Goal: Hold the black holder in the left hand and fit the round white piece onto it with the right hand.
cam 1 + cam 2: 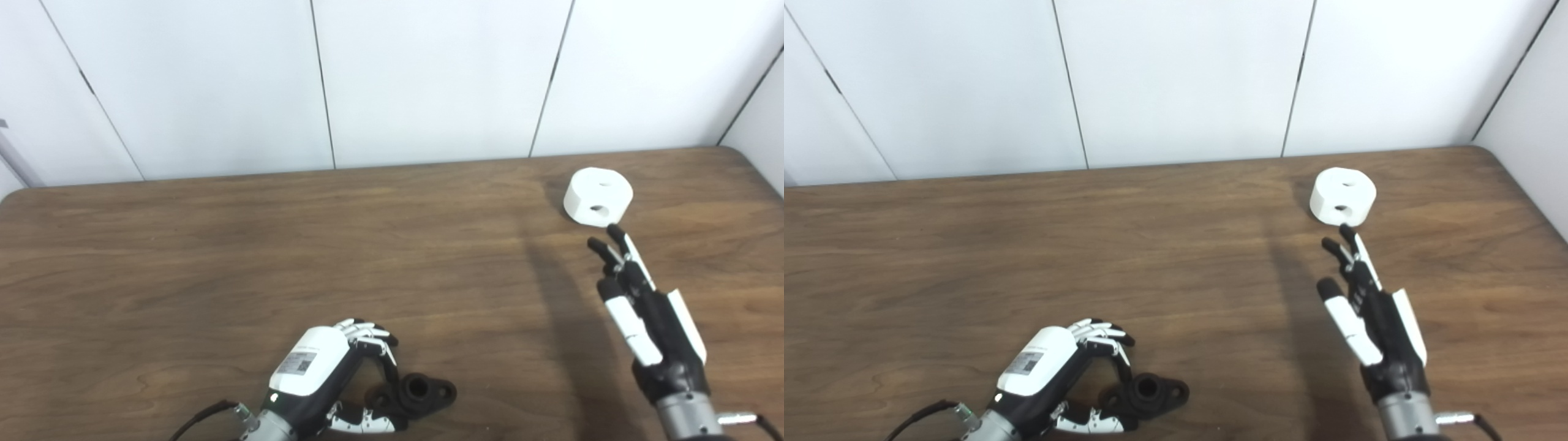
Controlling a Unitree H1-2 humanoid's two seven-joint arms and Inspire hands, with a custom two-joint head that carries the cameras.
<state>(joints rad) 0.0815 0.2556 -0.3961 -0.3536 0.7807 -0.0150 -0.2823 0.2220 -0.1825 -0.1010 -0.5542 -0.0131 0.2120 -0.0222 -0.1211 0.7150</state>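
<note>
While left hand (324, 373) fingers curl around black holder (422, 392), right hand (643, 312) fingers spread near round white piece (598, 195)

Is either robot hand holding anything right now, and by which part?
Left robot hand curls around the left flange of the black plastic holder on the table; firm grip unclear. Right robot hand is open, short of the round white piece.

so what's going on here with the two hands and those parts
The robot is starting an assembly. Its left hand is curled around the black holder, which lies on the wooden table near the front edge. The right hand is open, fingers stretched toward the round white piece at the far right, just short of touching it. Nothing is fitted together yet.
</note>
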